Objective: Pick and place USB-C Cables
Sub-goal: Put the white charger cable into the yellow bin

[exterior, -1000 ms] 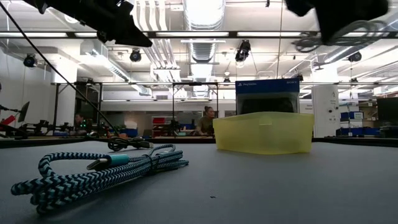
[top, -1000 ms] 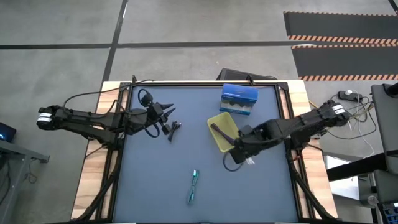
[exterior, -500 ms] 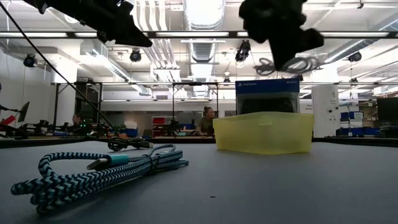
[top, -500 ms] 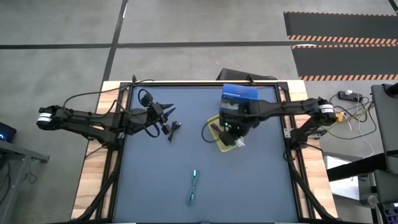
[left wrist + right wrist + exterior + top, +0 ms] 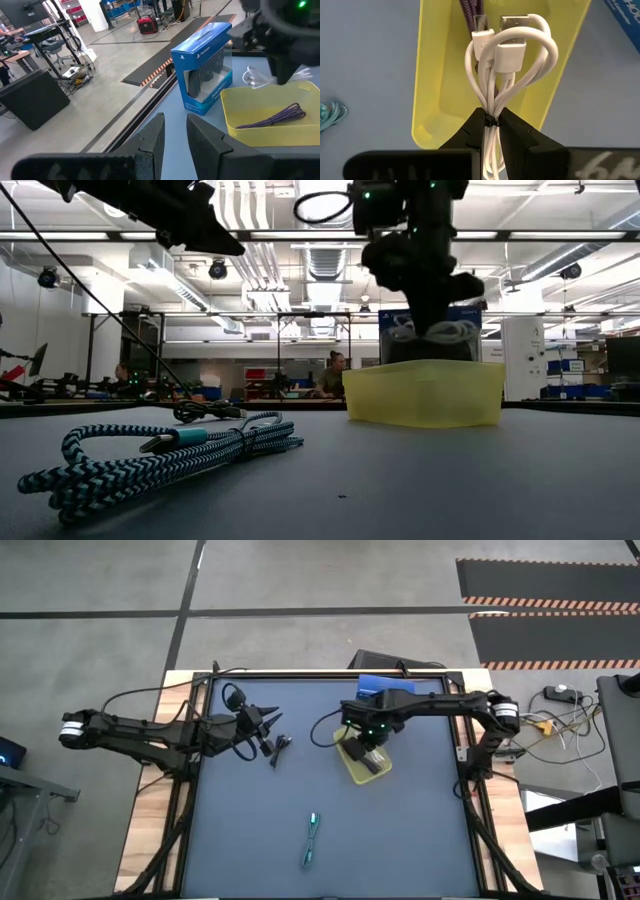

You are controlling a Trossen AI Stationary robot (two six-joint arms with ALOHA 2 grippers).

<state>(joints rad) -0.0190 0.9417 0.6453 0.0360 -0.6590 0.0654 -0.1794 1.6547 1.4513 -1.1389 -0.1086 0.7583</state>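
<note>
Dark blue matting covers the table (image 5: pixel 400 830), with a wooden border at its left and right edges and a grey concrete floor around it. Right of centre sits a yellow tray (image 5: pixel 350 765), and just behind it a blue boxed game controller (image 5: pixel 372 686). The right gripper (image 5: pixel 491 126) hangs over the tray, its jaws pinched narrow on the white cable (image 5: pixel 506 75), a smooth bundle folded into loops with a small black tie at the pinch point and two white plugs at the top. In the low view this bundle (image 5: pixel 432 332) dangles just above the tray's rim. The dark purple cable (image 5: pixel 272 118), braided and folded into a bundle, already lies inside the tray. The teal cable (image 5: pixel 150 460), braided in teal and black, is bundled on the near part of the mat, well apart from the tray. The black cable (image 5: pixel 278 746) lies on the mat just beside the left gripper (image 5: pixel 268 726), whose fingers stand slightly apart around nothing.
</note>
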